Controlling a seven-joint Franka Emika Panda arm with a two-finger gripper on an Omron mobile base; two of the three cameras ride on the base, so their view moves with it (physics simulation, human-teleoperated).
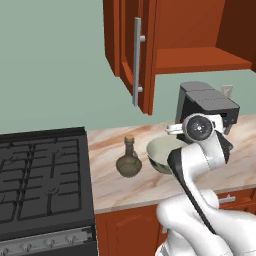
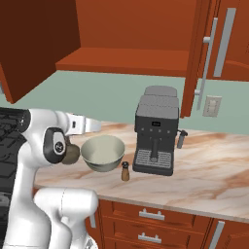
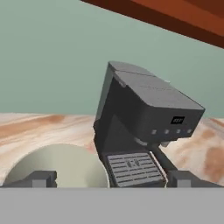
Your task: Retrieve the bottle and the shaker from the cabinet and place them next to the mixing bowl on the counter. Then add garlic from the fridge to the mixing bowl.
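An olive bottle (image 1: 129,161) with a cork stands on the counter just left of the pale mixing bowl (image 1: 161,151). In the right base view the bottle (image 2: 72,154) is partly hidden behind my arm, left of the mixing bowl (image 2: 102,153). A small brown shaker (image 2: 125,171) stands at the bowl's front right. My gripper (image 3: 111,179) is open and holds nothing. It hovers over the bowl (image 3: 57,166) and faces the coffee machine. The cabinet (image 2: 121,63) above stands open with a bare shelf. The garlic and fridge are out of view.
A dark coffee machine (image 2: 155,131) stands right of the bowl, close behind the shaker. A black stove (image 1: 42,175) borders the counter on the left. The open cabinet door (image 1: 135,55) with a long handle hangs above the bottle. Bare marble counter (image 2: 214,165) stretches to the right.
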